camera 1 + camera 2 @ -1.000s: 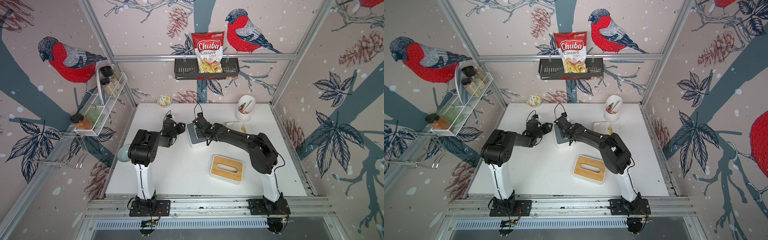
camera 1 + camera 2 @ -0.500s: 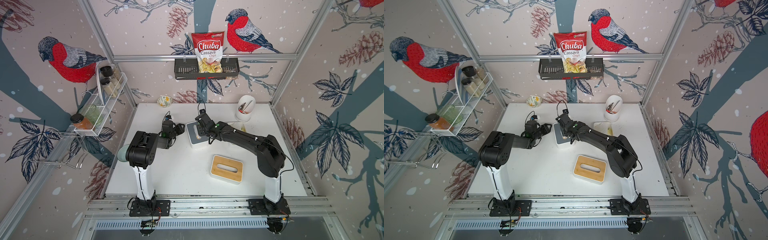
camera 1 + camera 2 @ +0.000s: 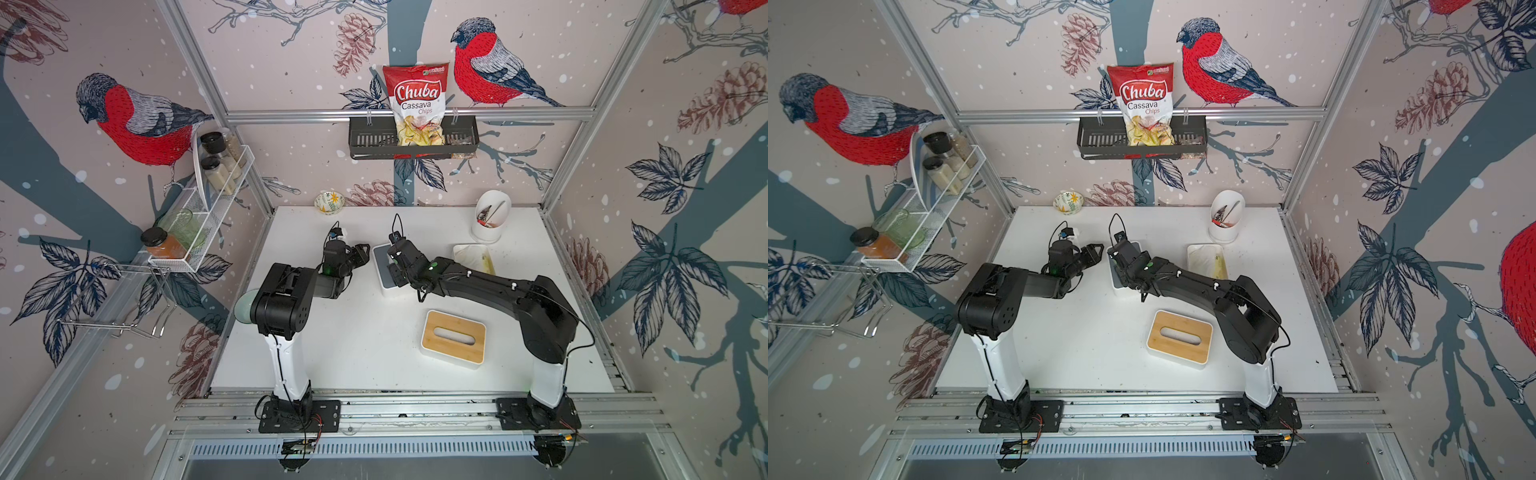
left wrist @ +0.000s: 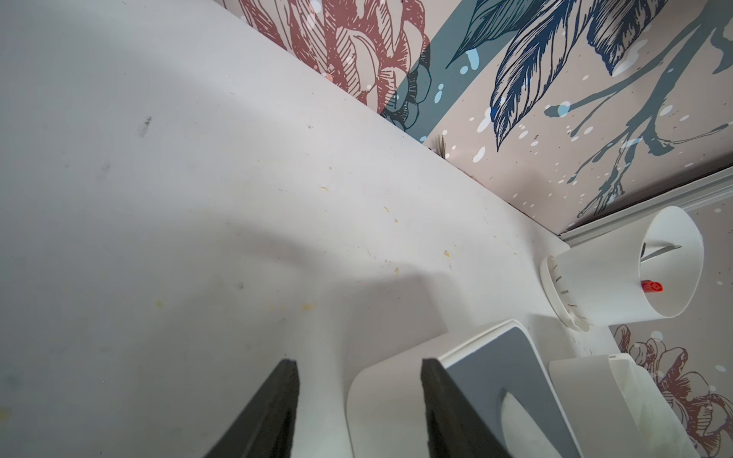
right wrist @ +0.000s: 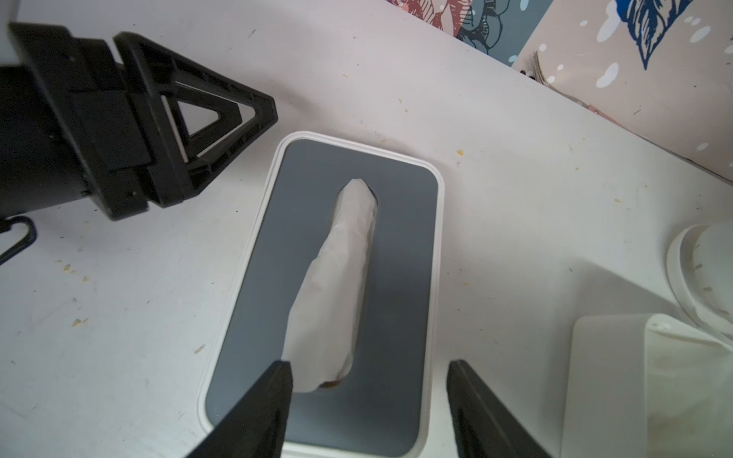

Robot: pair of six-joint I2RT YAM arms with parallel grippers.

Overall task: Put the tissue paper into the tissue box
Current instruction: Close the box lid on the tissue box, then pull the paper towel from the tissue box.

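Right gripper (image 5: 369,363) hangs directly over the tissue box (image 5: 404,257), jaws spread well apart with nothing clamped between them. Its fingertips bracket the near end of the grey lid. And there's the tissue paper (image 5: 337,277), sitting in the long slot. Most of it is down inside, but a pale crumpled fold bulges up through the opening and spills a little onto the lid beside one fingertip. The box itself stands toward the far middle of the table (image 3: 353,340), with the right gripper (image 3: 395,266) covering part of it in a top view. Over on its left side, the left gripper (image 3: 361,253) waits just beside the box wall, jaws parted and empty too. From its wrist view one finger (image 4: 440,396) overlaps the box edge, though I can't tell whether it touches or merely sits in front. The wooden-lidded box (image 3: 453,336), nearer and to the right, is well clear of the action. So I'd call this the pulling-up stage: paper in the slot, upward pull to come. The next move looks like lining the open right jaws up along the slot and pulling that loose fold further up. The left gripper could steady the box so it doesn't skate across the table
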